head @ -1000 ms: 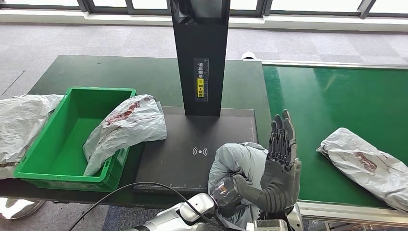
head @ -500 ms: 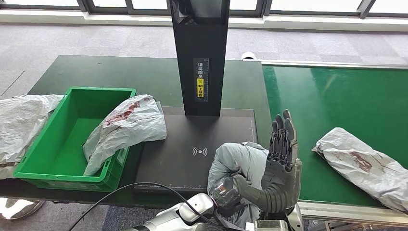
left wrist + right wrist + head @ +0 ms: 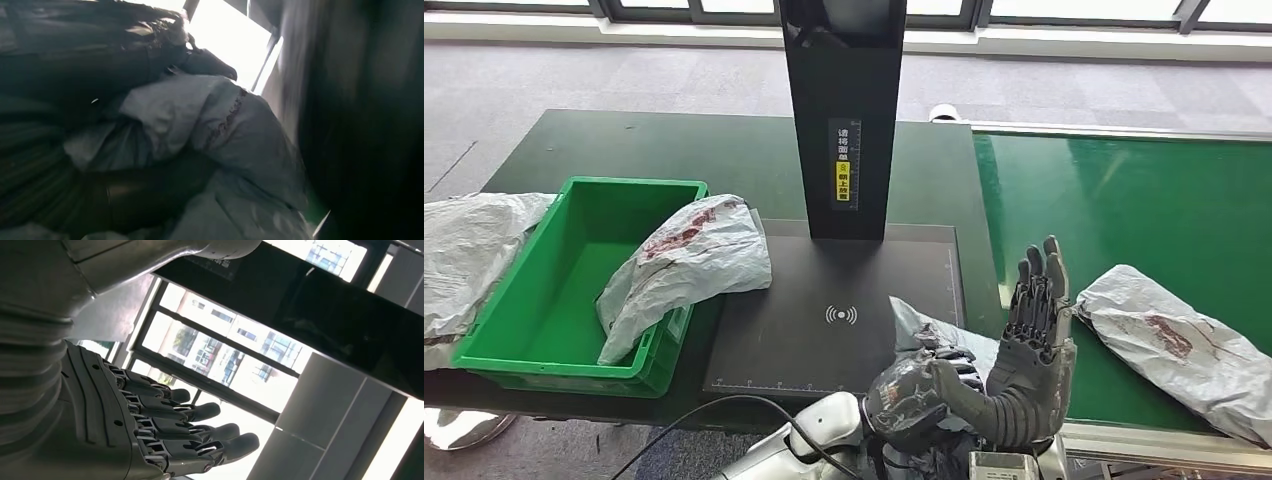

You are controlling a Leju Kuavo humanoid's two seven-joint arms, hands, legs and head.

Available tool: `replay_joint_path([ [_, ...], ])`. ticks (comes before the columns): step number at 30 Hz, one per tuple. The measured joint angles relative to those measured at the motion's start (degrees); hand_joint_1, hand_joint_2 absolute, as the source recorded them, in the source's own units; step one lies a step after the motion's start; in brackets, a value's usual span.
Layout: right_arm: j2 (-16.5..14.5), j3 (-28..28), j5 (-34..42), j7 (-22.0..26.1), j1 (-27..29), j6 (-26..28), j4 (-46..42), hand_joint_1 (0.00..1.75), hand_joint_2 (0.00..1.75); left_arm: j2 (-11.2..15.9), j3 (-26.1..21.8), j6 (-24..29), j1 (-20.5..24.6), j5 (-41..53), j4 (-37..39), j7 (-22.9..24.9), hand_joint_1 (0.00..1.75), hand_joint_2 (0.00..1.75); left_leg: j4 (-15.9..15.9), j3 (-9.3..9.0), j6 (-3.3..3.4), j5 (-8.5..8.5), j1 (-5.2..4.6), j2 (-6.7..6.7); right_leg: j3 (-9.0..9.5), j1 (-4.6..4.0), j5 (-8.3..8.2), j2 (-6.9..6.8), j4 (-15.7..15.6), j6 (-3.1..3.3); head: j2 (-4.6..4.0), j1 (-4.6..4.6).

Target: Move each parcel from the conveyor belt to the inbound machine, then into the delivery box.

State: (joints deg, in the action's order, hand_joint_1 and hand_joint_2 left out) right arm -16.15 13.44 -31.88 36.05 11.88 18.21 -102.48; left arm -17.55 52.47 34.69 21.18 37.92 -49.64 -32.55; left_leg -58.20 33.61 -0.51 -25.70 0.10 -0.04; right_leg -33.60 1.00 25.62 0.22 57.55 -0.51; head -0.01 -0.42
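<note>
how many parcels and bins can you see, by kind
grey parcels: 4 (one on the table's left edge, one draped over the bin's rim, one held by the left robot hand at the scanner plate, one on the green belt)
green bins: 1
total: 5

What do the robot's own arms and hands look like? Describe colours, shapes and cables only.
The left arm is a glossy silver tube, with a black cable looping beside it. The left hand is dark grey and jointed. The right hand is dark grey too, with segmented fingers and a ribbed grey cover behind them.
</note>
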Motion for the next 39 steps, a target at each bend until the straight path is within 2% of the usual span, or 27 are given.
replay_joint_path([
  [2, -0.23, -0.92, 0.01, 0.2, 0.34, -0.24, -0.48, 0.0, 1.75, 0.77, -13.42, -1.76, -4.4, 0.21, -9.18, -1.01, 1.75, 1.75, 0.03, -0.06, -0.16, -0.18, 0.02, 0.59, -0.17, -0.02, -0.07, 0.6, 0.0, 0.09, 0.0, -0.02],
  [4, -0.41, -1.62, 0.02, 0.29, 0.68, -0.24, -1.03, 0.0, 1.75, 0.6, -26.05, -2.07, -7.58, -0.19, -14.51, -1.52, 1.75, 1.75, 0.04, -0.22, -0.21, -0.32, 0.04, 0.99, -0.23, -0.05, -0.06, 1.0, -0.01, 0.12, 0.01, -0.04],
  [5, -0.49, -1.91, 0.02, 0.32, 0.89, -0.18, -1.26, 0.0, 1.75, 0.44, -30.47, -1.85, -8.56, -0.57, -16.14, -2.31, 1.75, 1.75, 0.04, -0.29, -0.19, -0.31, 0.05, 0.99, -0.23, -0.08, -0.03, 0.99, -0.01, 0.12, 0.01, -0.04],
  [7, -0.64, -2.46, 0.02, 0.32, 1.34, 0.08, -1.61, 0.0, 1.75, 0.35, -35.04, -1.11, -9.74, -1.46, -18.42, -4.07, 1.75, 1.75, 0.04, -0.15, -0.13, -0.22, 0.09, 0.73, -0.21, -0.12, 0.01, 0.73, 0.0, 0.11, 0.01, -0.04],
  [10, -0.77, -2.83, 0.02, 0.39, 1.63, 0.43, -1.98, 0.0, 1.75, 0.48, -37.27, -0.36, -10.82, -2.33, -20.63, -5.71, 1.75, 1.75, 0.04, 0.08, -0.12, -0.1, 0.12, 0.4, -0.24, -0.14, -0.01, 0.36, 0.01, 0.12, 0.01, -0.02],
  [17, -0.85, -3.03, 0.02, 0.41, 2.01, 0.45, -2.43, 0.0, 1.75, 0.5, -40.08, 0.11, -11.78, -2.95, -23.24, -5.85, 1.75, 1.75, 0.02, 0.24, -0.08, -0.06, 0.11, 0.02, -0.23, -0.12, 0.01, -0.05, -0.01, 0.1, 0.01, -0.02],
  [26, -0.9, -3.09, 0.02, 0.46, 2.06, 0.7, -2.56, 0.0, 1.75, 0.5, -40.76, 0.18, -11.97, -3.31, -23.94, -6.23, 1.75, 1.75, 0.02, 0.27, -0.07, -0.06, 0.1, 0.02, -0.28, -0.12, 0.01, -0.05, -0.03, 0.09, 0.0, -0.02],
  [39, -0.91, -3.1, 0.19, 0.46, 2.2, 4.75, -2.56, 0.0, 1.75, 0.82, -40.73, 2.37, -12.13, -8.63, -22.77, -7.55, 1.75, 1.75, 0.02, 0.28, -0.07, -0.06, 0.1, 0.03, -0.29, -0.12, 0.02, -0.04, -0.02, 0.1, 0.0, -0.03],
])
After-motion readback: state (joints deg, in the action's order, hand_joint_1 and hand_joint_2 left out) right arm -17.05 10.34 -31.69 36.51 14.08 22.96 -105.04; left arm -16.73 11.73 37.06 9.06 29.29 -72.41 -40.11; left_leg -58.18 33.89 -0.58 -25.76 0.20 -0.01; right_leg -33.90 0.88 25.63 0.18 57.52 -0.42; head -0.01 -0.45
